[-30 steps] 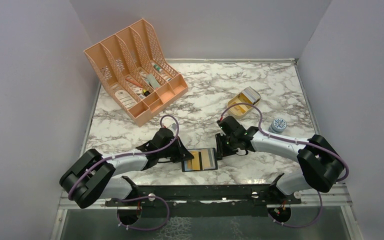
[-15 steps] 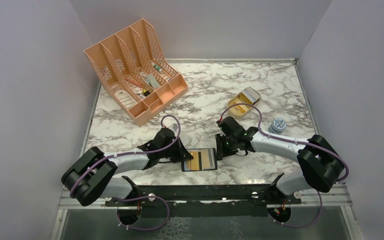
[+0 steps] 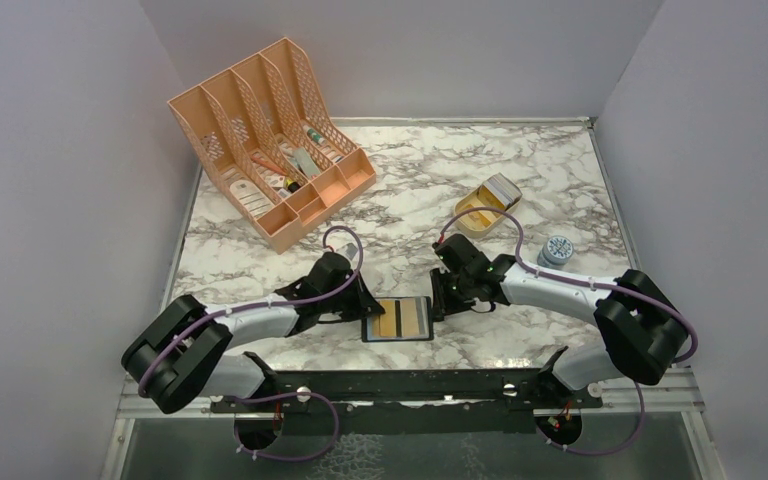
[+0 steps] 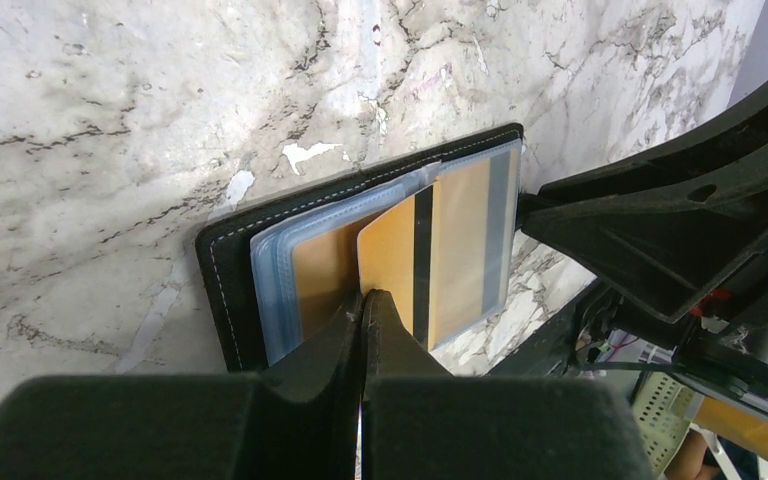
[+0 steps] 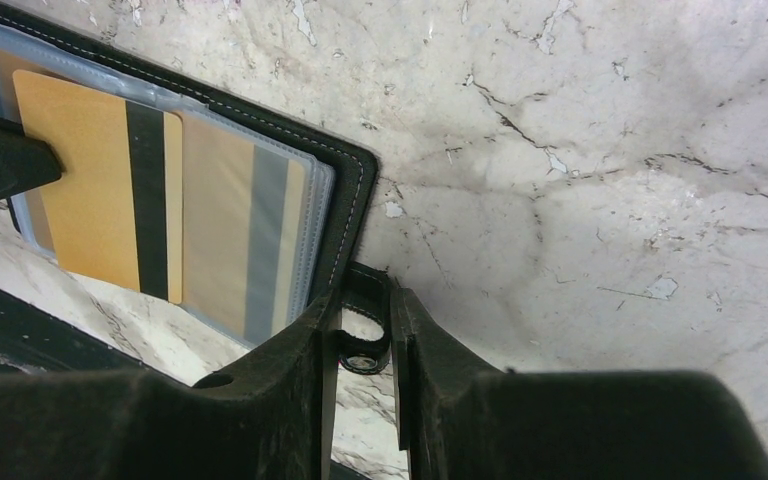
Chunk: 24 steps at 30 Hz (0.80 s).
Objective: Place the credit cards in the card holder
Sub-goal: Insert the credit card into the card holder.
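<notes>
Left gripper [image 4: 363,298], clamped on the tan-orange card [image 4: 392,262], has barely advanced, leaving it half-sleeved in the card holder [image 4: 222,290] while the right gripper [image 5: 363,300] sits part open around the snap tab [image 5: 364,350]

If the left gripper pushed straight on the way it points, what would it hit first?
Probably the clear sleeves of the card holder: the left gripper, shut on the tan-orange credit card, points into them.

card holder [image 5: 358,200] corner cut off, organiser [image 3: 320,212] contents seemingly indistinct
</notes>
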Available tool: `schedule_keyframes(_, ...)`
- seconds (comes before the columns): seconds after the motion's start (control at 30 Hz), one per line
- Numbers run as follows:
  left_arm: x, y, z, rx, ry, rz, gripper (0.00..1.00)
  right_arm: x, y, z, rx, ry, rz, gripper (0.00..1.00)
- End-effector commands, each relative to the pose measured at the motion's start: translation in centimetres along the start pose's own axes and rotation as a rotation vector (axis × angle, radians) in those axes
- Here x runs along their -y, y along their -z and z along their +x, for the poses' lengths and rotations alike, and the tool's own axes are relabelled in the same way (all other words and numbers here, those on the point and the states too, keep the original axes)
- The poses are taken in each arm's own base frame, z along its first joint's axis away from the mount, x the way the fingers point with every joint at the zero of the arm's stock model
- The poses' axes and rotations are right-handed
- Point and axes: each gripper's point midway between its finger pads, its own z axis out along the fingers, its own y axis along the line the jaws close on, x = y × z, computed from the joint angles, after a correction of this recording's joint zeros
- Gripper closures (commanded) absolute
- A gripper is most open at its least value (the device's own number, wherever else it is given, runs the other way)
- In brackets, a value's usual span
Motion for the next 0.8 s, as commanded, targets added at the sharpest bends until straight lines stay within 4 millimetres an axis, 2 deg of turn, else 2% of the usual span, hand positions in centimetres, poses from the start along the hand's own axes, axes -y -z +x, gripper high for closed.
schedule_keyframes(0.0,-0.6,-0.5,0.1,0.001,-0.004,-0.009,1.00,-0.6,-0.3,0.3,0.001,-0.004,-0.018,0.76)
schedule_keyframes(0.77,0.0,-0.9,0.3,0.005,0.001,0.030,1.00,-1.6,-0.2,0.3,0.008,-0.048,-0.061,0.78)
